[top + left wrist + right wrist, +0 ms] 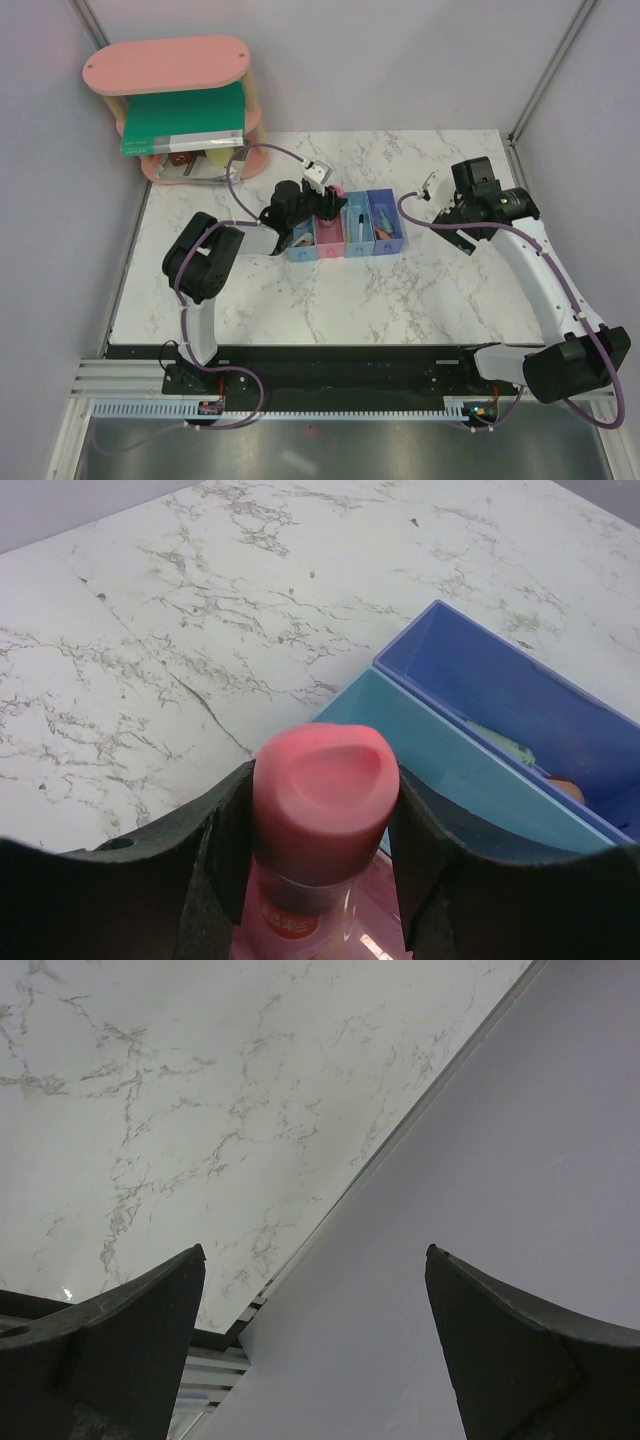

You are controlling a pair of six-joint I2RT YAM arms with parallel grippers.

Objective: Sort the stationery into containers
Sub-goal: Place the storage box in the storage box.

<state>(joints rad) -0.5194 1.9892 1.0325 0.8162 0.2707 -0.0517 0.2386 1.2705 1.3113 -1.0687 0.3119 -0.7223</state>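
The four joined bins (345, 230) stand mid-table. My left gripper (325, 202) is opening around the pink-capped tube (323, 798), upright over the pink bin (385, 925); its cap also shows in the top view (338, 190). The third, light blue bin (450, 770) holds the black-and-white marker (360, 228). The dark blue bin (520, 695) holds a green bit (500, 742) and an orange piece (568, 788). The first light blue bin (300, 242) holds small items. My right gripper (315, 1340) is open and empty, near the table's right edge (330, 1195).
The pink oval two-tier shelf (170, 65) with the big green book (185, 115) stands at the back left corner. Grey walls (520, 1160) close in the table at the back and on both sides. The left arm's elbow (205, 255) rests left of the bins.
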